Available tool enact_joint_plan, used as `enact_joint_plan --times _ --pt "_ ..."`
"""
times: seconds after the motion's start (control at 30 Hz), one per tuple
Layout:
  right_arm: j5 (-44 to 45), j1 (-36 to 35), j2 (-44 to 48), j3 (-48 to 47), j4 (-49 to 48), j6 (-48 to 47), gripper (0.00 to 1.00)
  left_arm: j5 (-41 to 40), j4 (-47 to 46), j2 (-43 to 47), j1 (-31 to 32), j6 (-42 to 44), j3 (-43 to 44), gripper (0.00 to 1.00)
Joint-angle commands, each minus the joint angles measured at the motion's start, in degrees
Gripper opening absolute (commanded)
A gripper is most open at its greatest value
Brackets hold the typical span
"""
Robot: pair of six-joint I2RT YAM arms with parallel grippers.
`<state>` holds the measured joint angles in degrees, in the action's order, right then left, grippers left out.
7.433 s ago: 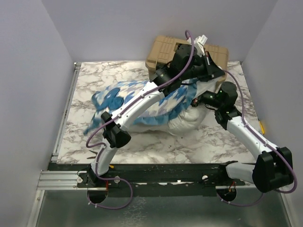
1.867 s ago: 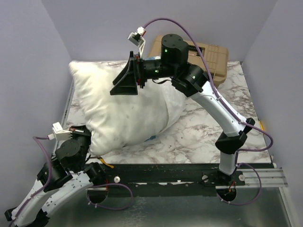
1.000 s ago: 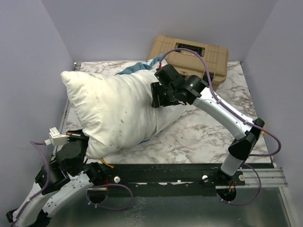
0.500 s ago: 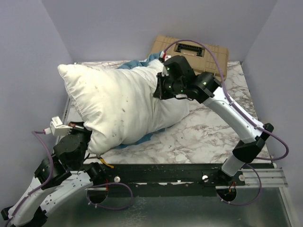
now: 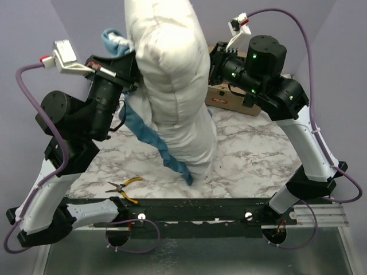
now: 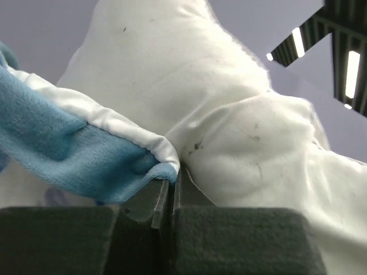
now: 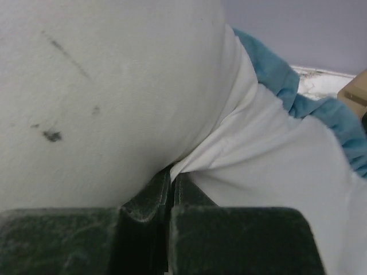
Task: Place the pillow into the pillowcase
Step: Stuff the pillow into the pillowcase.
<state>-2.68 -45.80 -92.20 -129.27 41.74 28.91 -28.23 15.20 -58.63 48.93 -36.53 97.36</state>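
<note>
From above, the pillow (image 5: 172,69) stands on end in the middle of the marble worktop (image 5: 252,149). It is tall and plump, its top runs out of the picture, and its lower end is down near the worktop surface. The left tool (image 5: 131,71) is raised against the pillow's left side and the right tool (image 5: 211,63) against its right side, both high above the worktop. The pillowcase (image 5: 150,134) shows as a blue frilled edge that hangs down the pillow's left flank to a loose tip near the bottom, with a further blue bunch beside the left wrist. Yellow-handled pliers (image 5: 123,187) lie on the worktop near the front edge, well apart from the pillow. A tan box (image 5: 226,98) sits at the back, partly hidden by the right arm.

In the left wrist view, the left tool (image 6: 170,192) is clenched on the pillowcase (image 6: 74,154), with a fold of blue plush backed with white pinched between the jaws. The pillow (image 6: 172,74) bulges just behind, white with small dark specks.

In the right wrist view, the right tool (image 7: 171,186) is clenched on a thin white fold of the pillowcase (image 7: 275,172), whose blue edging runs along the upper right. The pillow (image 7: 97,86) presses against the jaws from the left and fills that side of the picture.
</note>
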Motion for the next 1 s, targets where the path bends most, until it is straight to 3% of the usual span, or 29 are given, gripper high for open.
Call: enact_joint_plan --times 0.0,0.1,0.17,0.3,0.37,0.5,0.6,0.77,0.97 --pt "-2.54 0.62 0.32 -6.94 -15.41 3.15 0.0 12.18 -12.41 -9.3 0.12 7.22 11.3 0.0" --pt "1.1 2.73 0.04 -7.09 -14.58 4.96 0.0 12.99 -12.82 -13.24 0.13 8.77 14.29 0.0" --pt "-2.09 6.48 -1.09 -8.34 -13.67 7.96 0.0 10.18 -14.14 -14.52 0.12 8.91 14.17 0.0" --pt "-3.79 7.13 -0.95 -11.18 -18.86 4.88 0.0 16.04 -14.98 -17.87 0.12 12.45 21.29 0.0" --pt "2.76 7.66 0.57 -10.17 -16.21 2.34 0.0 9.05 -13.97 -15.34 0.14 16.1 17.84 0.0" --pt "16.36 11.38 8.18 0.77 -13.52 1.26 0.0 -15.2 -13.25 -5.54 0.13 18.44 4.17 0.0" --pt "23.03 11.78 12.13 6.0 -16.17 -3.92 0.0 -19.25 -12.81 -0.76 0.14 18.29 -2.73 0.0" --pt "8.13 11.79 7.43 -5.3 -18.06 -11.62 0.0 -14.15 -7.75 0.36 0.18 15.67 -4.59 0.0" --pt "-7.33 11.79 3.79 -8.19 -24.23 -4.13 0.0 -12.27 -3.44 -1.87 0.14 18.41 -1.99 0.0"
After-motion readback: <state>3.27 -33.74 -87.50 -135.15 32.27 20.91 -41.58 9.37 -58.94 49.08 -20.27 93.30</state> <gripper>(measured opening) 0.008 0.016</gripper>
